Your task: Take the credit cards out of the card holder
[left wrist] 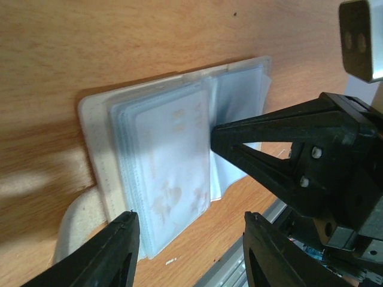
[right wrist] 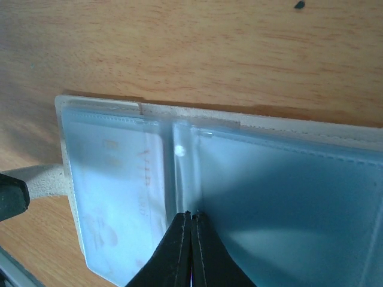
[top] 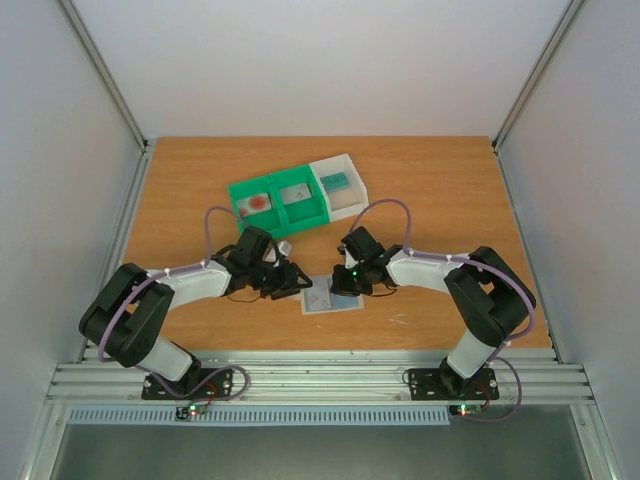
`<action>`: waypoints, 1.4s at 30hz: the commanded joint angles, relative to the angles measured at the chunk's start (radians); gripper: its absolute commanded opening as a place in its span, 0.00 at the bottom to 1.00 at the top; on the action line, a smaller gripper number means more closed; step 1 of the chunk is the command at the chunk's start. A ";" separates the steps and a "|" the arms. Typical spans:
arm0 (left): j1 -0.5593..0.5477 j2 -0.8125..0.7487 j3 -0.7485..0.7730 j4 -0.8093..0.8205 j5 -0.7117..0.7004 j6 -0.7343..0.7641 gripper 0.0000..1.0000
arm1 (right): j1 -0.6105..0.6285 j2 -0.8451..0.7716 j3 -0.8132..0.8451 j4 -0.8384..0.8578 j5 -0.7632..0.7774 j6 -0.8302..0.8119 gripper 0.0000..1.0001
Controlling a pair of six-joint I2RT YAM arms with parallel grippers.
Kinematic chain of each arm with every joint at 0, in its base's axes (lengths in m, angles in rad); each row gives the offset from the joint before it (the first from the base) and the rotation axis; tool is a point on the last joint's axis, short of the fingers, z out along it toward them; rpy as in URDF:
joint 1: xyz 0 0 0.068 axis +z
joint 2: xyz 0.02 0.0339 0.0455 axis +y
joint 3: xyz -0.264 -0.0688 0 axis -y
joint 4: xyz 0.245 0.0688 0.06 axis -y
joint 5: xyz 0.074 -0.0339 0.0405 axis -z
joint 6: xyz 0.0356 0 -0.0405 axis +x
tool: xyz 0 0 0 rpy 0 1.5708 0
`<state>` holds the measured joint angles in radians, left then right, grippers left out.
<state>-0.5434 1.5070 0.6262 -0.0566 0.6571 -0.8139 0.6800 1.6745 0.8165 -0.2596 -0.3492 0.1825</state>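
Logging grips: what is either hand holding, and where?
Left hand: nothing. Right hand shut at the card holder, mid-fold; a pinch cannot be told.

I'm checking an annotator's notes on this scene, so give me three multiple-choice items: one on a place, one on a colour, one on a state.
1. Where does the white card with the red circle lie?
A: the green tray's left compartment. B: its right compartment. C: a red bowl.
2. What colour is the single-compartment tray?
A: black. B: yellow. C: white.
3. How is the right gripper set?
A: wide open. B: shut. C: lifting a card high.
Key: 1 A, the top view shows it there; 2 C, its walls are white; 3 B, its fingertips meet.
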 commanded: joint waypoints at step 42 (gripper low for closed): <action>0.086 -0.053 -0.096 0.247 0.102 -0.065 0.51 | 0.035 0.098 0.049 -0.114 0.036 -0.004 0.02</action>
<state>-0.4549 1.4422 0.5453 0.0391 0.6979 -0.8410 0.7021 1.7317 0.9043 -0.3473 -0.3618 0.1749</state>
